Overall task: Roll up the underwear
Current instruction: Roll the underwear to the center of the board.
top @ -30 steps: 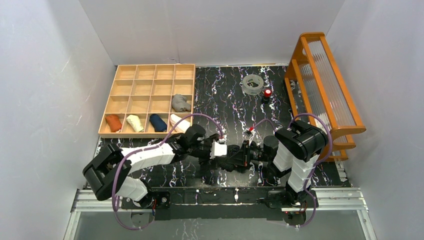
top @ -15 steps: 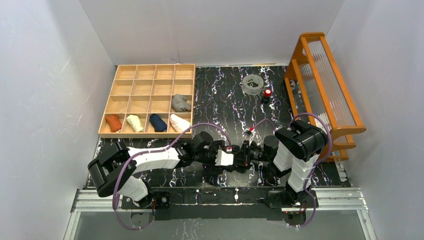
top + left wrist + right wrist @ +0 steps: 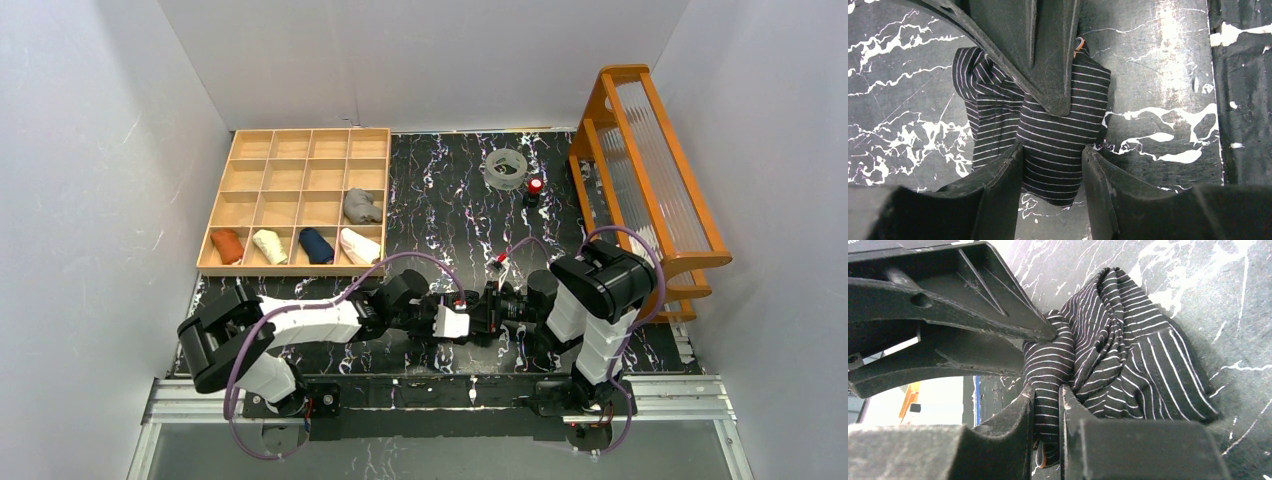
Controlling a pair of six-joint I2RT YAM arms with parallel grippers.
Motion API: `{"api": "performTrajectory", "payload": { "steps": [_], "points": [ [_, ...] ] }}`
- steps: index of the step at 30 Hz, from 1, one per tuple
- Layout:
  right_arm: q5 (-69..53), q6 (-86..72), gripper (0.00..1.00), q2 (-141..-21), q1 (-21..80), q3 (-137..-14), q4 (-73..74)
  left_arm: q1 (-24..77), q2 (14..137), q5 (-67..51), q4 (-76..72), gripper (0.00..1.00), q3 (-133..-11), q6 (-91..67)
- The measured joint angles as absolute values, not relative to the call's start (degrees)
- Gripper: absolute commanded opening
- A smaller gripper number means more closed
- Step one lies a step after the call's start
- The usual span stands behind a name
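Striped underwear (image 3: 988, 115), bunched on the surface (image 3: 1158, 75) at six o'clock in the top view, is clenched by the right end effector (image 3: 1047, 390) and pinched by the left end effector (image 3: 1053, 152), so the bundle could be pulled apart or unrolled if opposing tugs are applied.
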State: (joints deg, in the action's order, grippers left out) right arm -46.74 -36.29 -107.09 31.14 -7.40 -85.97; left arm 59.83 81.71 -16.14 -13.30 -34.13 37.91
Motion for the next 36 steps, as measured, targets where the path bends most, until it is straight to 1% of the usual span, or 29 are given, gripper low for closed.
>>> {"api": "performTrajectory", "payload": {
  "steps": [2, 4, 6, 7, 9, 10, 12, 13, 15, 17, 23, 24, 26, 27, 31, 33, 36],
  "points": [
    [-46.9, -36.2, 0.31, -106.3, 31.1, -7.4, -85.2, 59.8, 82.6, -16.3, -13.6, 0.37, -34.3, 38.0],
    [-47.1, -35.6, 0.36, -104.7, 31.1, -7.4, -83.3, 59.8, 83.3, -16.6, -13.7, 0.36, -34.8, 38.0],
    [-47.2, -34.6, 0.42, -102.8, 31.1, -7.4, -81.0, 59.8, 83.8, -17.0, -13.6, 0.33, -35.2, 38.0],
    [-47.3, -34.0, 0.44, -101.6, 31.1, -7.3, -79.6, 59.8, 84.1, -17.1, -13.6, 0.30, -35.4, 37.9],
    [-47.2, -31.7, 0.48, -98.3, 31.1, -7.3, -75.5, 59.8, 84.7, -17.4, -13.5, 0.21, -36.0, 37.7],
    [-46.9, -30.2, 0.50, -96.4, 31.1, -7.3, -73.0, 59.8, 85.1, -17.6, -13.5, 0.20, -36.4, 37.6],
    [-45.5, -26.6, 0.53, -91.3, 31.1, -7.4, -66.4, 59.8, 86.0, -18.4, -13.2, 0.24, -37.3, 37.5],
    [-44.5, -24.9, 0.56, -88.9, 31.1, -7.4, -63.2, 59.8, 86.7, -19.0, -13.0, 0.25, -38.0, 37.5],
    [-42.4, -22.5, 0.63, -84.4, 31.1, -7.3, -58.3, 59.7, 87.9, -19.9, -12.8, 0.24, -39.1, 37.4],
    [-40.4, -21.1, 0.68, -80.1, 31.1, -7.3, -55.0, 59.6, 89.0, -21.0, -12.7, 0.22, -40.0, 37.2],
    [-28.1, -20.8, 0.74, -66.7, 31.1, -7.1, -41.7, 57.7, 90.0, -25.1, -12.0, 0.22, -41.0, 36.2],
    [-25.7, -20.9, 0.76, -63.4, 31.1, -6.6, -40.0, 57.2, 90.0, -25.8, -11.9, 0.23, -41.0, 36.0],
    [-21.1, -21.0, 0.84, -55.3, 31.1, -5.1, -36.7, 56.2, 90.0, -27.2, -11.8, 0.23, -41.0, 35.8],
    [-19.7, -20.9, 0.86, -52.2, 31.1, -4.8, -35.4, 55.5, 90.0, -28.1, -11.6, 0.23, -41.0, 35.7],
    [-18.2, -17.6, 0.86, -40.4, 31.1, -3.6, -32.2, 53.7, 90.0, -31.5, -10.0, 0.24, -41.2, 36.0],
    [-19.1, -15.0, 0.85, -37.9, 31.1, -3.7, -30.6, 53.0, 90.6, -33.1, -8.3, 0.23, -42.2, 36.6],
    [-19.9, -12.0, 0.89, -35.9, 31.1, -3.9, -27.6, 52.3, 92.1, -35.1, -5.7, 0.22, -44.3, 37.4]
  ]
}}
